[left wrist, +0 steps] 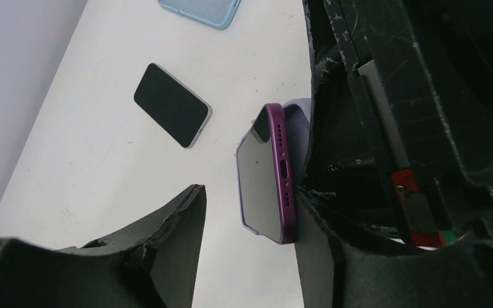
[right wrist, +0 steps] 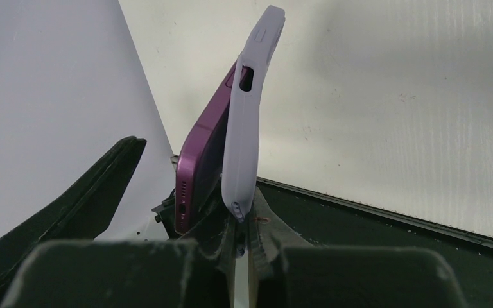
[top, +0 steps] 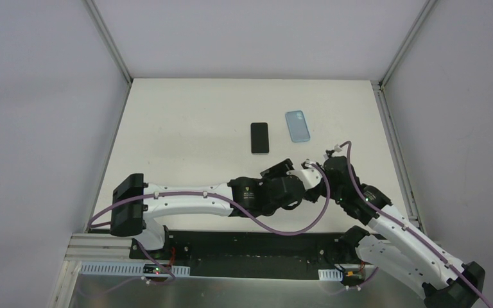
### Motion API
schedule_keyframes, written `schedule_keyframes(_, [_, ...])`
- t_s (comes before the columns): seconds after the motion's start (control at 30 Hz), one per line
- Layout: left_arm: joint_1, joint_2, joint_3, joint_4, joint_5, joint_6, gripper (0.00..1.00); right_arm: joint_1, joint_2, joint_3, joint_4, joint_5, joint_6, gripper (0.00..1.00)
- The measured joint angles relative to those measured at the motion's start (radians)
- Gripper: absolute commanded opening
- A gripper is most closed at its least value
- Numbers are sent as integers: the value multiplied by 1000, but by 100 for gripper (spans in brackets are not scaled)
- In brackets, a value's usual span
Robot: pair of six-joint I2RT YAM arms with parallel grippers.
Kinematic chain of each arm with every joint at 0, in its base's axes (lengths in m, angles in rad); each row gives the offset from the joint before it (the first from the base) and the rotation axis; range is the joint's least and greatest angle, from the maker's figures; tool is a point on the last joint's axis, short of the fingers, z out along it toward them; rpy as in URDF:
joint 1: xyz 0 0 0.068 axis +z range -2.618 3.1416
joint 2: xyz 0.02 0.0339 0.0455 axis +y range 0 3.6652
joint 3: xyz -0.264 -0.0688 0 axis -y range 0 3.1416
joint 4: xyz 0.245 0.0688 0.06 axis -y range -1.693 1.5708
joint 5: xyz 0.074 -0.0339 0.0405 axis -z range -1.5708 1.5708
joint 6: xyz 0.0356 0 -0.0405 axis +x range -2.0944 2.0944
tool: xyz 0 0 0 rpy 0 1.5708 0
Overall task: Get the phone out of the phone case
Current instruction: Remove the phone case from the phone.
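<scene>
One case: lilac phone case (right wrist: 247, 128) is pinched at its edge by the fingers of right gripper (right wrist: 241, 234).
Purple phone (left wrist: 276, 173): partly peeled from it, flanked by the spread fingers of left gripper (left wrist: 250, 199).
Table (top: 186, 128): black phone (top: 260, 138) and blue case (top: 298, 126) are laid flat.

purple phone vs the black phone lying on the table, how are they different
The purple phone is held upright above the white table; the black phone lies flat on it. The purple phone sits partly out of a pale lilac case pinched by the right gripper; the black phone is bare and untouched. Both are rounded slabs with dark screens.
</scene>
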Motion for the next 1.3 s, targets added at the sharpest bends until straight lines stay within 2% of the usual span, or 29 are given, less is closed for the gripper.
schedule_keyframes(0.3, [11,13,0,2,50,0,20,0,-34,0,8,0,1,0])
schedule_keyframes(0.43, [11,13,0,2,61,2,0,1,-35,-1,15,-4,3,0])
schedule_keyframes(0.73, [19,-46,-19,-16,107,-4,0,9,-39,-2,34,-14,3,0])
schedule_keyframes(1.3, [23,-129,-37,-40,100,-3,0,19,9,37,64,-49,-14,0])
